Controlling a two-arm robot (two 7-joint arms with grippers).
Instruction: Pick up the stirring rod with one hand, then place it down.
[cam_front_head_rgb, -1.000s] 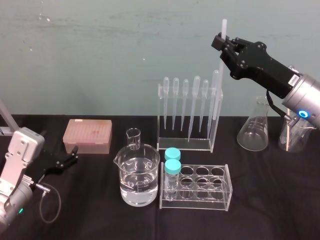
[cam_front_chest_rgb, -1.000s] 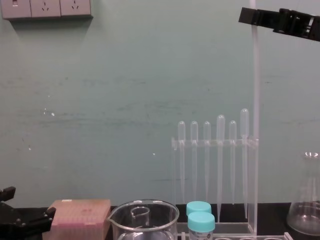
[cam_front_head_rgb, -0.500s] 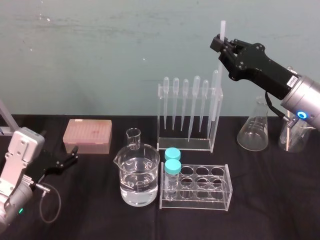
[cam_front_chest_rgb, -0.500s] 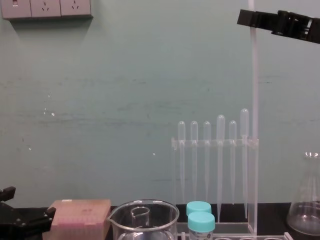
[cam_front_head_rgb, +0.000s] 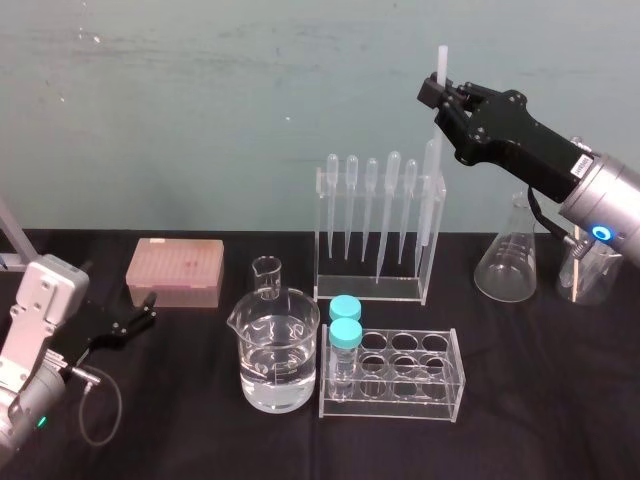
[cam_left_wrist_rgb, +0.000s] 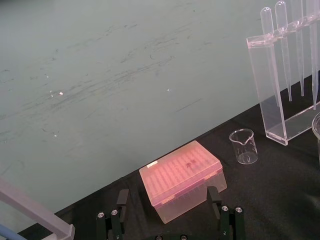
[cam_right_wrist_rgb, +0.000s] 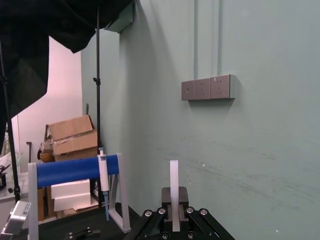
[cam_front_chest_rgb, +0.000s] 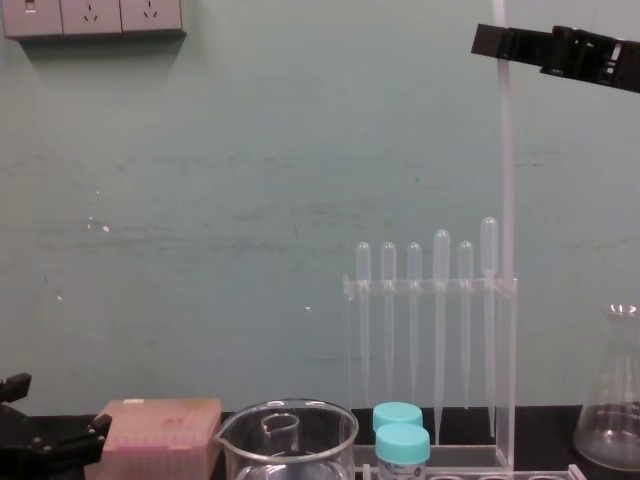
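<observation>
- Head view: one stirring rod (cam_front_head_rgb: 439, 62) is held upright, clamped near its top by the right gripper (cam_front_head_rgb: 441, 92), beside six racked pipettes (cam_front_head_rgb: 371, 175); two blue-capped vials (cam_front_head_rgb: 345, 332) are counted; the arm's label (cam_front_head_rgb: 578, 157) cannot be read.
- Left wrist view: the fingers of the left gripper (cam_left_wrist_rgb: 167, 192) are spread wide, near one pink box (cam_left_wrist_rgb: 181, 172).
- Chest view: three wall sockets (cam_front_chest_rgb: 90, 14) are counted.

Lab bench item counts.
One stirring rod (cam_front_head_rgb: 439, 62), six pipettes (cam_front_head_rgb: 392, 200) in one pipette rack (cam_front_head_rgb: 370, 289), two teal-capped tubes (cam_front_head_rgb: 345, 335) in one eight-hole tube rack (cam_front_head_rgb: 452, 385), two beakers (cam_front_head_rgb: 280, 350) (one large, one small), one conical flask (cam_front_head_rgb: 505, 265), one further glass vessel (cam_front_head_rgb: 592, 278) partly hidden beside it, one pink tip box (cam_front_head_rgb: 175, 270), two grippers, left gripper (cam_front_head_rgb: 148, 310) and right gripper (cam_front_head_rgb: 438, 95).
</observation>
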